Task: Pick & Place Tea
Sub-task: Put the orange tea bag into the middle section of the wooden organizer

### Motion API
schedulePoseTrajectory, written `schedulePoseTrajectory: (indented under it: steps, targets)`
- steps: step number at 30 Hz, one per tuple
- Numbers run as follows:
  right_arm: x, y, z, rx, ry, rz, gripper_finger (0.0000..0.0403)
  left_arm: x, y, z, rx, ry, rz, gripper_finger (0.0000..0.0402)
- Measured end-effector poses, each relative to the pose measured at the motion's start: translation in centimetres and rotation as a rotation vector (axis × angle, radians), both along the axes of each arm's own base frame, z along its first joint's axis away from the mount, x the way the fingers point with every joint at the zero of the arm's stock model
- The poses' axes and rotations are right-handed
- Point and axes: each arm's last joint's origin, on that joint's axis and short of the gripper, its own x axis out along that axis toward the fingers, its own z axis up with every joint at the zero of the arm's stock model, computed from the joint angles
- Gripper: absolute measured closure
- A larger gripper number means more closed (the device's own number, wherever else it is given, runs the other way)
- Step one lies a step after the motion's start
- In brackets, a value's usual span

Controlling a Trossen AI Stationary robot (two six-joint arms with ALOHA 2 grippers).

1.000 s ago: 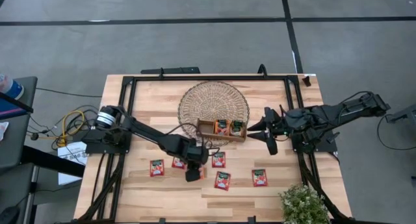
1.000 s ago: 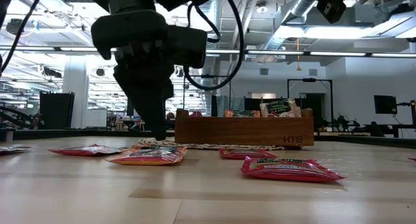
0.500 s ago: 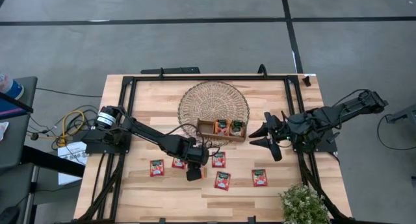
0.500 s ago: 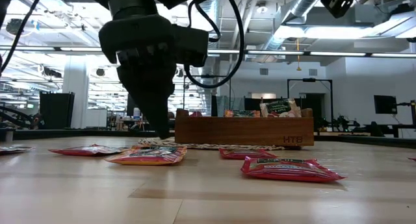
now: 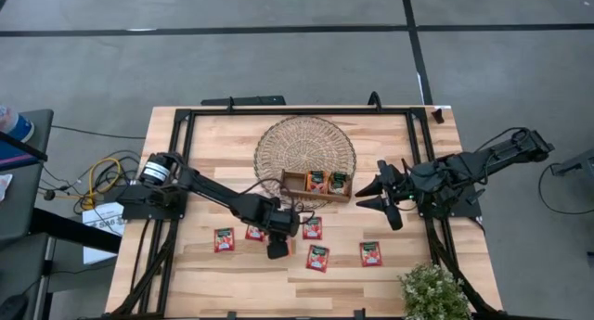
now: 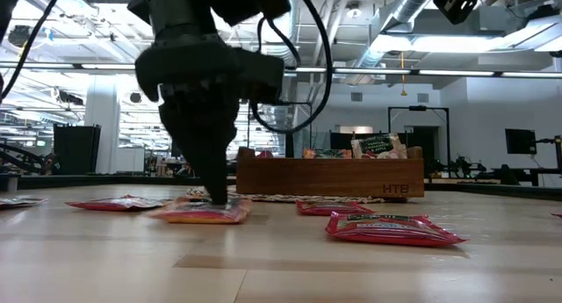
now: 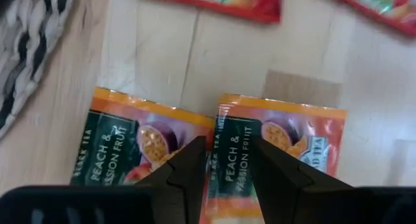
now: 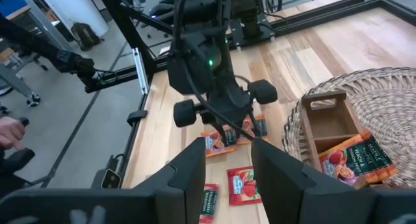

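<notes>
Orange foil-paper tea sachet [image 7: 273,156] lies flat, light and slippery; left gripper [image 7: 224,178] straddles its edge, fingers narrowly apart. Right gripper [image 5: 379,196] waits, fingers apart.
</notes>
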Motion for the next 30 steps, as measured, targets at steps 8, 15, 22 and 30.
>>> schedulePoseTrajectory:
  steps: [8, 15, 22, 30]
  targets:
    - [0.0, 0.0, 0.1, 0.003, -0.007, -0.001, 0.0288, 0.2, 0.1, -0.7, 0.006, 0.017, 0.005, 0.0296]
    - [0.0, 0.0, 0.1, 0.003, -0.007, -0.001, 0.0288, 0.2, 0.1, -0.7, -0.003, 0.022, 0.001, 0.0344]
    - [0.0, 0.0, 0.1, 0.003, -0.007, -0.001, 0.0288, 0.8, -0.1, -0.1, -0.006, -0.013, -0.005, 0.0398]
    - [0.0, 0.0, 0.1, 0.002, -0.007, -0.001, 0.0288, 1.8, -0.3, 1.8, 0.029, -0.046, -0.011, 0.0401]
